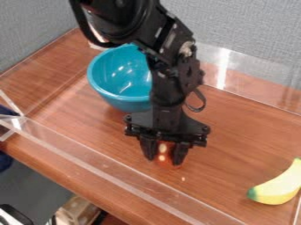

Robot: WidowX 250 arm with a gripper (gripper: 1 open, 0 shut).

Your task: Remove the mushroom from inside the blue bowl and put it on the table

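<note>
Between the downward-pointing fingers (pixel 167 156), the mushroom (pixel 164 156) is seen low against the desk (pixel 70 83), well clear of the blue bowl (pixel 122 77), which lies behind them. Whether the fingers are clamped on it or parted cannot be told. Its long axis cannot be determined. Lifting it and carrying it to the bowl are judged to remain.

The blue bowl (pixel 123 77) sits on the table (pixel 70 70) toward the back left. In front of it and to its right, the gripper (pixel 167 156) points down at the tabletop with the mushroom (pixel 164 156) between its fingers. The banana (pixel 275 186) lies far right, near the front wall.
</note>
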